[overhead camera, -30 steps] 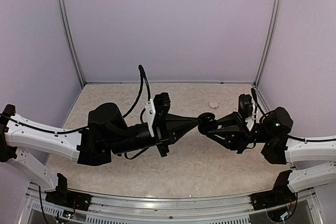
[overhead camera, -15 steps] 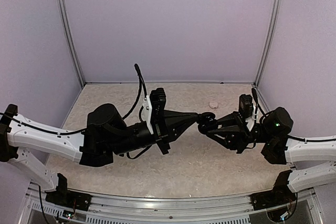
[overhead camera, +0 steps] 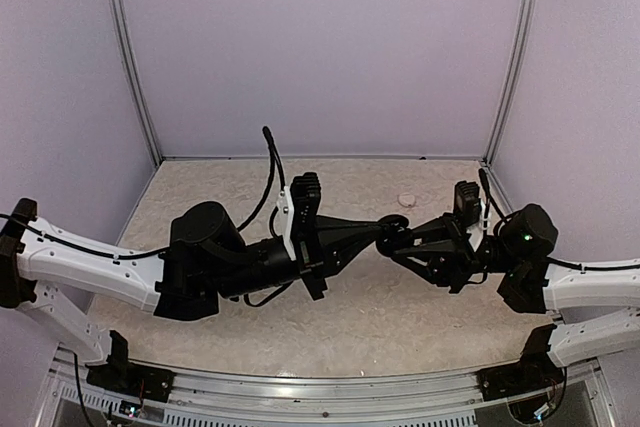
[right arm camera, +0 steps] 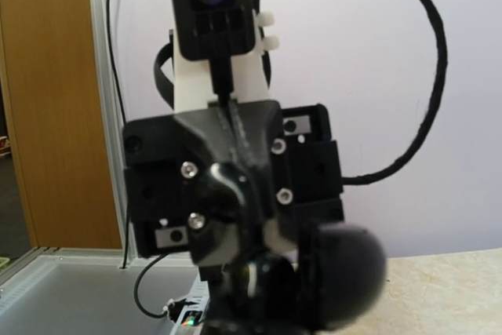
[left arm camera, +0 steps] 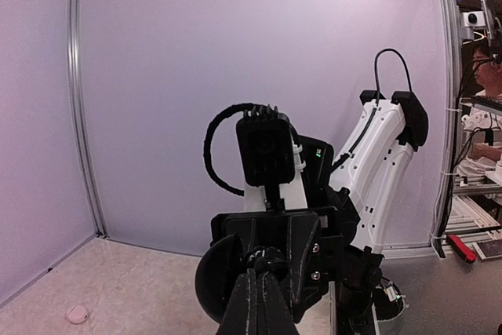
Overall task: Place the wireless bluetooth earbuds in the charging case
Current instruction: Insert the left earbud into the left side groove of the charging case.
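Left hand (overhead camera: 375, 234) is pressed shut, its tip held right up against the charging case (overhead camera: 394, 223). The case is pinched in the right hand (overhead camera: 402, 237), up off the bench (overhead camera: 200, 187). The earbuds can't be made out. A pale pink round thing (overhead camera: 406, 199) is seen lying just behind on the bench

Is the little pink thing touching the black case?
Apart. The top view shows a plain gap between the pink thing, lying alone, and the case.
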{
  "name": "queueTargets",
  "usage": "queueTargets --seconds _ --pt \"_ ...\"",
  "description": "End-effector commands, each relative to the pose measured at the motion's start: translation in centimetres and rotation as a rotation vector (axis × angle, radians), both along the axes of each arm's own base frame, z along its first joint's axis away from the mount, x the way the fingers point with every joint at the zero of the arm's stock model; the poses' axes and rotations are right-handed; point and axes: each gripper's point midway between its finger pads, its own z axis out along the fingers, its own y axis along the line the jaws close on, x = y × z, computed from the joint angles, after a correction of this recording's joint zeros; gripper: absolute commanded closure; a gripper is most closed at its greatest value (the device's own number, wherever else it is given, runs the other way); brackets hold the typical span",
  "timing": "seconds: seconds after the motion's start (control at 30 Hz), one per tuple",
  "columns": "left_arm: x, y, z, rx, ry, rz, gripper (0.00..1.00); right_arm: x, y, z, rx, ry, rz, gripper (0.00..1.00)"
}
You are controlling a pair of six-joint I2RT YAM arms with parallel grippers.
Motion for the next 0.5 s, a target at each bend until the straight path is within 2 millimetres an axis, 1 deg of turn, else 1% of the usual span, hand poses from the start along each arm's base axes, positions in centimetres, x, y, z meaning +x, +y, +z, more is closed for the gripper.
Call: queueTargets --seconds 0.0,0.3,0.47 --pt "-1.0 -0.1 0.8 -0.033 0.006 -0.044 1.0 -0.3 -0.3 1.5 0.041 -0.041 -0.011 1.0" --pt "-1.0 -0.3 -0.1 -0.007 0.035 -0.041 1.0 -0.7 -0.8 1.9 0.059 -0.075 -0.015 1.0" --pt "-1.0 -0.3 -0.2 -0.002 0.046 -0.047 1.0 -0.9 -0.8 2.0 0.061 -0.081 -0.011 1.0"
